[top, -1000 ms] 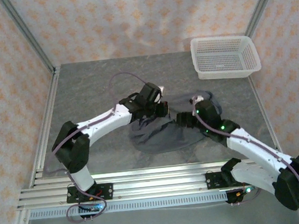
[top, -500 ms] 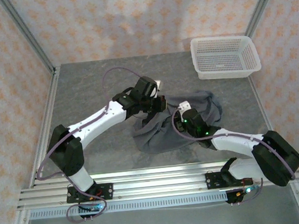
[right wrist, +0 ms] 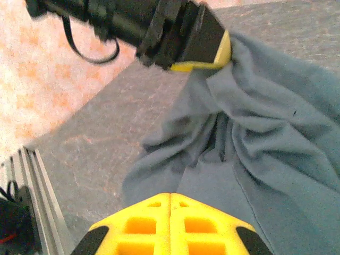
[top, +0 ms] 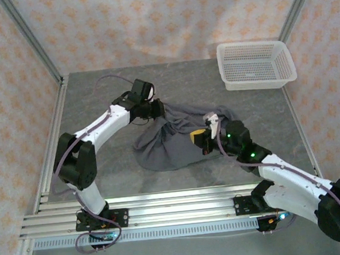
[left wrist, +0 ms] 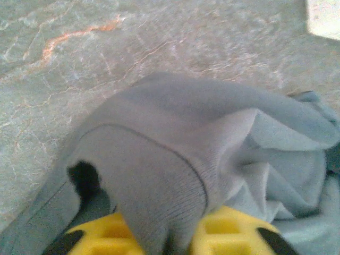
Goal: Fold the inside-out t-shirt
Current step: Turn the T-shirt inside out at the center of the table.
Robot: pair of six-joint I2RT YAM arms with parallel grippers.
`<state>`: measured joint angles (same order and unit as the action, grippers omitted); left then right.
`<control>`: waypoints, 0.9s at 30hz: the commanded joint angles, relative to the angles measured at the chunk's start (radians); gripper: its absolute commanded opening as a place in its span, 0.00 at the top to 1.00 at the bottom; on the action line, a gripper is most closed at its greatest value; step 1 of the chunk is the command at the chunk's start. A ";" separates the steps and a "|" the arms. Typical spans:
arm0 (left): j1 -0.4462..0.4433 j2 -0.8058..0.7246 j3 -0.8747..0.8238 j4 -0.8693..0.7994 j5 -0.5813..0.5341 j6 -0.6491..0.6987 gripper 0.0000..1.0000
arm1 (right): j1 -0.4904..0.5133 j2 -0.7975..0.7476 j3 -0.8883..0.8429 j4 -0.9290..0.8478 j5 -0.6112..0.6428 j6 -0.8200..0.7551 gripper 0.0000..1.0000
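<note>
White basket [top: 256, 83], grey t-shirt [top: 169, 148] well apart

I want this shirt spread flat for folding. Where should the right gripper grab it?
Probably the bunched right end of the t-shirt, coming from the right: the left gripper pinches the opposite end, so pulling apart would stretch it.

The soft dark slate-grey t-shirt [left wrist: 175, 159] hides the tips of the left gripper's yellow fingers [left wrist: 234, 234]; the bottom edge crops the right gripper's yellow fingers [right wrist: 138, 223]
</note>
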<state>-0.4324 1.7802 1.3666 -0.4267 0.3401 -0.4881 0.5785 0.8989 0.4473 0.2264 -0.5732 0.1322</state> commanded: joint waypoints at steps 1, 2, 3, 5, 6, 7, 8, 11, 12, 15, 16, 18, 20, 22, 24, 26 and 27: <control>0.015 -0.001 -0.007 0.005 -0.018 0.030 0.73 | -0.029 -0.009 0.031 0.029 -0.093 0.085 1.00; 0.020 -0.024 -0.019 0.001 -0.022 0.037 0.75 | -0.029 0.004 0.036 0.006 -0.048 0.071 1.00; 0.023 -0.049 -0.031 -0.004 -0.020 0.040 0.79 | -0.029 0.022 0.046 -0.026 0.000 0.053 0.94; 0.023 -0.098 -0.051 -0.001 -0.011 0.028 0.92 | -0.017 0.074 0.068 -0.057 0.033 -0.016 0.63; 0.023 -0.121 -0.069 0.015 0.015 0.014 0.99 | 0.000 0.109 0.077 -0.055 0.060 -0.055 0.53; 0.022 -0.140 -0.080 0.033 0.039 -0.004 1.00 | 0.018 0.146 0.079 -0.034 0.099 -0.082 0.49; 0.020 -0.158 -0.098 0.056 0.063 -0.022 1.00 | 0.040 0.193 0.082 -0.002 0.150 -0.104 0.44; 0.014 -0.194 -0.124 0.072 0.086 -0.041 1.00 | 0.073 0.363 0.146 0.054 0.247 -0.147 0.39; 0.012 -0.203 -0.127 0.063 0.079 -0.041 1.00 | 0.073 0.420 0.186 0.040 0.275 -0.152 0.38; 0.003 -0.244 -0.139 0.040 0.058 -0.041 1.00 | 0.080 0.593 0.313 0.009 0.328 -0.176 0.36; 0.002 -0.257 -0.140 0.036 0.060 -0.066 1.00 | 0.086 0.640 0.338 0.027 0.326 -0.188 0.35; -0.001 -0.279 -0.134 0.021 0.072 -0.080 1.00 | 0.099 0.716 0.364 0.100 0.314 -0.209 0.32; -0.007 -0.297 -0.117 0.000 0.091 -0.091 1.00 | 0.100 0.791 0.398 0.149 0.311 -0.203 0.30; -0.008 -0.317 -0.107 -0.016 0.090 -0.107 1.00 | 0.100 0.844 0.441 0.145 0.311 -0.200 0.33; -0.006 -0.340 -0.097 -0.034 0.064 -0.114 1.00 | 0.099 0.865 0.461 0.134 0.321 -0.202 0.48; 0.000 -0.358 -0.081 -0.071 0.016 -0.103 1.00 | 0.098 0.836 0.449 0.124 0.312 -0.209 0.83; 0.006 -0.361 -0.072 -0.089 -0.004 -0.095 1.00 | 0.097 0.810 0.437 0.116 0.301 -0.209 0.96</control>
<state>-0.4347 1.4662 1.2465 -0.4561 0.3988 -0.5785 0.6754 1.7592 0.8772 0.3210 -0.2775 -0.0578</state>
